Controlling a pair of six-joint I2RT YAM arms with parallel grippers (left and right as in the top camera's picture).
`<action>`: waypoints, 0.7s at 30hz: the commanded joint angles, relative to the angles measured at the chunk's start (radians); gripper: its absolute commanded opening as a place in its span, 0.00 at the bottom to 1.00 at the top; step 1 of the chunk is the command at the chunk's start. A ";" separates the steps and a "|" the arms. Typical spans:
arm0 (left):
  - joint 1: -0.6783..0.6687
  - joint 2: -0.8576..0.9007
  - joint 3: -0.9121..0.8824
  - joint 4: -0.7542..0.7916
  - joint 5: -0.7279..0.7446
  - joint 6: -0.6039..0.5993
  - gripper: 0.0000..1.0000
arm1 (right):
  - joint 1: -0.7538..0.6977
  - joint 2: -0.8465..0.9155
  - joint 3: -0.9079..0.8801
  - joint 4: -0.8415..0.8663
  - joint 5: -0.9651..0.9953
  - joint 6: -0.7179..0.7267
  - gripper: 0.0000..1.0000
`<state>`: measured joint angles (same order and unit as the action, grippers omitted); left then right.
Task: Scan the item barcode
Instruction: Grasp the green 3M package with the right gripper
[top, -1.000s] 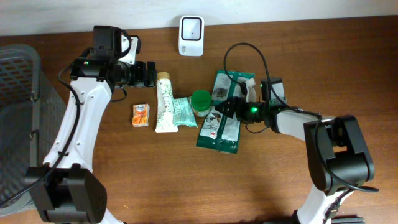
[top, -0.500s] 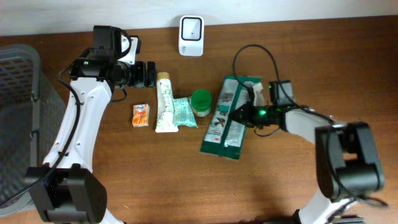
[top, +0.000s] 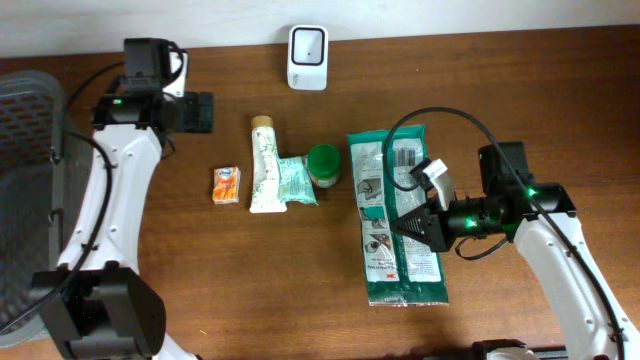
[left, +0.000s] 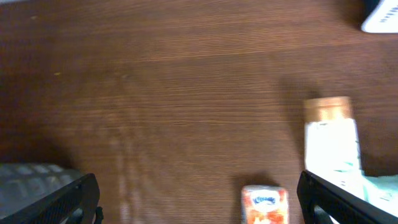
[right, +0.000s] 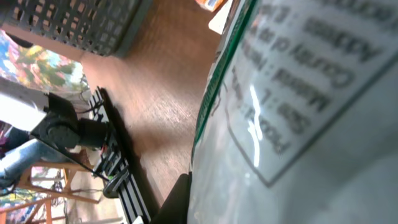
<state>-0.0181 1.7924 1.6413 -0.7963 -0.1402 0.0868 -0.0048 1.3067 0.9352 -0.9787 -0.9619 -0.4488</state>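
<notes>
Packet: green-and-white packet (top: 385, 250) lies lengthwise at the near right of the table (top: 250, 290), and it is the item to be scanned.
Right gripper: right gripper (top: 405, 226) is clamped tight on the packet's right edge, about midway along.
Right wrist view: the packet (right: 298, 124) fills most of the frame with blurred print and hides all but one dark fingertip. It may be raised off the wood, but neither view settles that.
Barcode: barcode (top: 403, 155) faces up near the packet's far end. Only the overhead view shows it.
Middle row: green-lidded jar (top: 323, 165), teal sachet (top: 295, 182), white tube (top: 263, 165) and small orange pack (top: 227, 185) sit left of the packet, the jar close beside it.
Basket: dark mesh basket (top: 25, 150) stands at the left edge. The right wrist camera sees it (right: 74, 25) side-on.
Left gripper: left gripper (top: 200, 112) hangs at the far left with jaws spread wide and nothing held. Its own camera shows both fingers (left: 62, 199), the right one overlapping the white tube and teal sachet.
Scanner: white scanner (top: 307, 45) stands at the far edge, well apart from the barcode.
</notes>
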 joint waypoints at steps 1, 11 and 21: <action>0.082 0.011 0.013 0.002 -0.018 0.013 0.99 | 0.006 -0.016 0.024 -0.006 0.005 -0.014 0.04; 0.122 0.011 0.013 0.002 -0.017 0.013 0.99 | 0.006 -0.014 0.081 -0.009 0.004 0.074 0.04; 0.122 0.011 0.013 0.002 -0.018 0.013 0.99 | 0.210 0.037 0.094 0.307 -0.140 0.365 0.04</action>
<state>0.1024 1.7927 1.6413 -0.7959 -0.1505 0.0872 0.1234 1.3228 1.0084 -0.7139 -1.0435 -0.1604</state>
